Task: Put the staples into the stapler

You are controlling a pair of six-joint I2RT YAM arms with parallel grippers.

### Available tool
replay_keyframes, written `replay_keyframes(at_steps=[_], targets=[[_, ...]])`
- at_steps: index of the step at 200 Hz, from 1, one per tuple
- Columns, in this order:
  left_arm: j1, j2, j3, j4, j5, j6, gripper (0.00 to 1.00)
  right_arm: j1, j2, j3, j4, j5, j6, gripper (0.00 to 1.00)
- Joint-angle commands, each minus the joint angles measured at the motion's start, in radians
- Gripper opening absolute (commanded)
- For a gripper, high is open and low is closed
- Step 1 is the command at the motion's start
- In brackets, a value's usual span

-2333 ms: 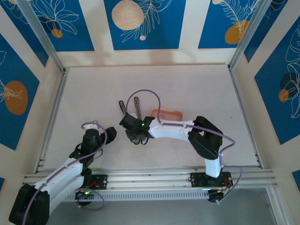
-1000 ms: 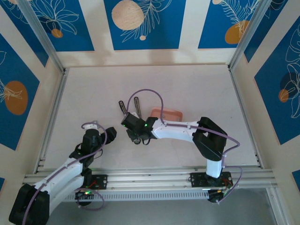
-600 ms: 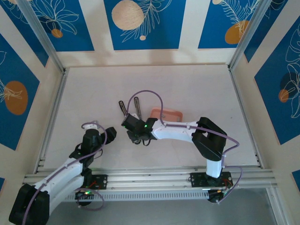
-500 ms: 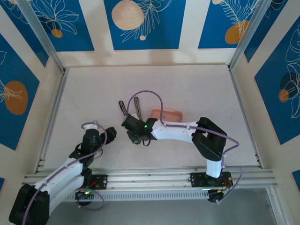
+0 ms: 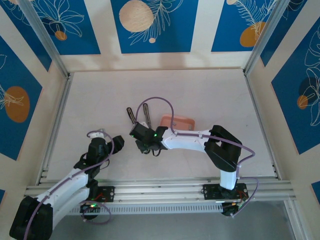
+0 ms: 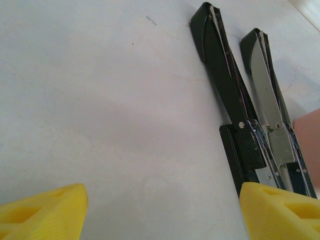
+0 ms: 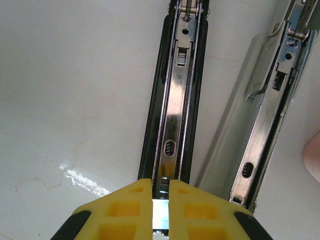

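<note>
OVERHEAD AND WRIST VIEWS: The fixed camera, mounted above and behind the arm bases, looks down on the whole counter point(image 5: 200, 90) and its patterned walls, from far enough that the opened staplers appear small at mid-frame. The left wrist camera sits low, looking along the counter from near by toward the staplers, the left hand point(image 6: 160, 212) framing the bottom corners. The right wrist camera faces almost straight down, very close above one stapler's metal channel, the right hand point(image 7: 160, 205) at the bottom edge. All three views share the two opened staplers. The pink tray point(image 6: 307, 135) edges into both wrist views at right.
</note>
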State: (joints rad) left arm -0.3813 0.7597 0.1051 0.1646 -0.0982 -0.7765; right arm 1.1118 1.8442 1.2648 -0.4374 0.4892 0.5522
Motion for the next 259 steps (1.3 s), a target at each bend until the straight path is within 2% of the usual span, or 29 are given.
replay_keyframes(at_steps=[1, 160, 202, 259], targets=[[0.013, -0.016, -0.005, -0.01, -0.012, 0.013, 0.8, 0.009, 0.013, -0.016, -0.016, -0.02, 0.02, 0.11], [0.013, -0.016, -0.006, -0.002, -0.014, 0.014, 0.8, 0.01, 0.04, 0.004, -0.03, -0.024, 0.031, 0.12], [0.013, -0.017, -0.006, 0.0, -0.014, 0.014, 0.8, 0.011, 0.044, 0.014, -0.031, -0.026, 0.03, 0.16], [0.013, -0.019, -0.006, -0.001, -0.014, 0.014, 0.8, 0.01, 0.035, 0.039, -0.034, -0.009, 0.017, 0.27]])
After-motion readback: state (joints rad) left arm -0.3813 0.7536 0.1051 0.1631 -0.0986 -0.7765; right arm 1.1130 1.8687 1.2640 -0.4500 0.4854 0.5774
